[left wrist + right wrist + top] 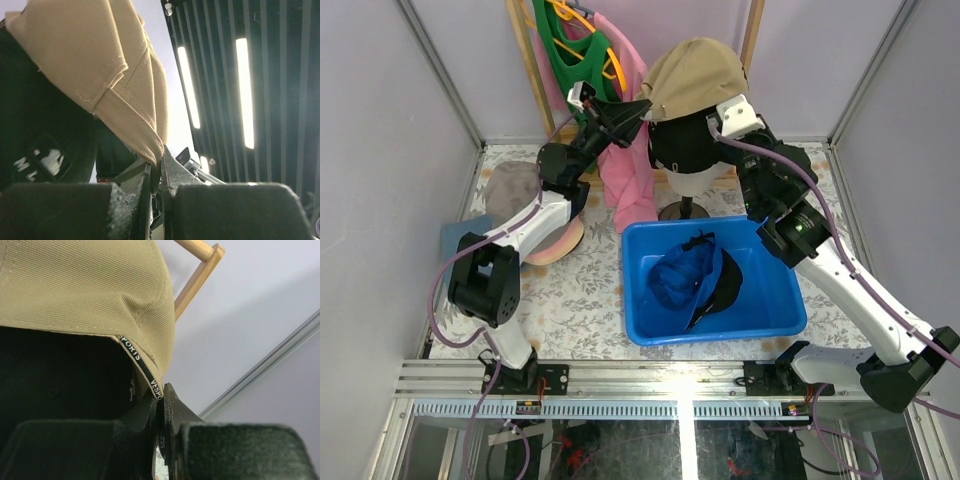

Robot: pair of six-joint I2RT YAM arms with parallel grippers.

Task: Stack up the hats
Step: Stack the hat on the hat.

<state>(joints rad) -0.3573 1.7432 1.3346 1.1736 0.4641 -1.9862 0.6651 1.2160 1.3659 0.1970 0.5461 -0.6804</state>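
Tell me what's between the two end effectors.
The khaki cap, sitting over a black hat; the left end effector and right end effector each pinch its edge, seen in the top view.

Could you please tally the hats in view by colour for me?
Khaki cap: 1
Black hats: 2
Blue cap: 1
Grey-taupe hat: 1
Pink hat, partly under the arm: 1
Total: 6

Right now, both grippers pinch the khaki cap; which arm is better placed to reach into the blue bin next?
Right, probably: its forearm hangs over the blue bin's rear corner, while the left arm stands left of the pink shirt. The right gripper must release the khaki cap first.
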